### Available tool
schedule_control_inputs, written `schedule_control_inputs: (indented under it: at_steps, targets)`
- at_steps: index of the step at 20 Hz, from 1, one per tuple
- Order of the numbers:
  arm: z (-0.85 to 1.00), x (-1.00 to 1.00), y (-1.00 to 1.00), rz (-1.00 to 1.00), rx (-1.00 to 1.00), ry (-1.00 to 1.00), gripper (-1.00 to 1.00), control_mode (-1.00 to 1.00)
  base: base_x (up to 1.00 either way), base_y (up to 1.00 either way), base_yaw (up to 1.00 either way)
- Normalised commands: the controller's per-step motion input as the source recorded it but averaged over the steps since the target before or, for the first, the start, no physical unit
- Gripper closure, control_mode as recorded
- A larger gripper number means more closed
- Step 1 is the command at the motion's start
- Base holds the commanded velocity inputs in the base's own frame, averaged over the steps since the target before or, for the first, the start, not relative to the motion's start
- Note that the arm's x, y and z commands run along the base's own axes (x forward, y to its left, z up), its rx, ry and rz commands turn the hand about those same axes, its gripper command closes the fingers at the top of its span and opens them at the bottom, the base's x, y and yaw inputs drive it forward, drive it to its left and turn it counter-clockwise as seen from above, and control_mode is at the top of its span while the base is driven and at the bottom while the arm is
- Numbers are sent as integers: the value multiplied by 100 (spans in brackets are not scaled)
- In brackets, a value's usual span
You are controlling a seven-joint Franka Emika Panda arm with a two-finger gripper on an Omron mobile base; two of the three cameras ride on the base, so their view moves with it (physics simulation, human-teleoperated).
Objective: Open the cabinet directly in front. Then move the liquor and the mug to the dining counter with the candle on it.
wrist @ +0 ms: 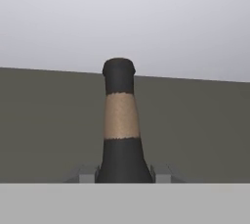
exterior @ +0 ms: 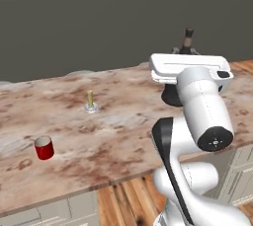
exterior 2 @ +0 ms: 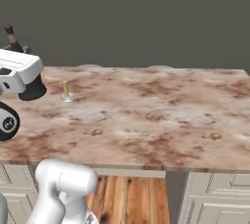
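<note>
Left base view: I've got the liquor (exterior: 188,40) up over the dining counter (exterior: 123,121), its neck poking above the white hand, far side of the candle (exterior: 90,100) from the mug (exterior: 44,147). Mug already sits on the counter, near the front edge, well apart from the candle. So the step in hand, I judge, is setting the bottle down. I'd lower it straight, keep it upright, and pick bare stone between the candle and the arm, not close enough to knock the candle.

Right base view: bottle neck (exterior 2: 11,37) shows at the far left, beyond the candle (exterior 2: 65,90); the counter (exterior 2: 161,115) is bare stone on the other side of the candle. I can't see the bottle base here, so can't tell how high it hangs; I'd go down slow and let go only once it rests.

Hand view: gripper (wrist: 124,174) is pinching the liquor (wrist: 120,135) at the shoulder, a finger tip each side, bottle upright & centred. Grip looks square, so no re-grasp needed imo. Release w/o twisting, then back off along the neck's axis
</note>
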Motion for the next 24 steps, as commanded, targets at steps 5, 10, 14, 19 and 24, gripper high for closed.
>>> schedule_control_inputs:
  at_steps: [5, 10, 14, 19, 24]
  targets:
    - [0, 1, 0, 0, 0, 3, 100, -100, 3, 0, 0]
    - [-3, 7, 0, 1, 1, 34, 100, -100, 0, 0, 0]
    - [-4, 0, -1, 3, 4, 34, 100, -100, 0, 0, 0]
    - [-17, 1, -1, 4, 2, 25, 100, -100, 0, 0, 0]
    - [-34, 0, 0, 1, 5, 20, 100, -100, 0, 0, 0]
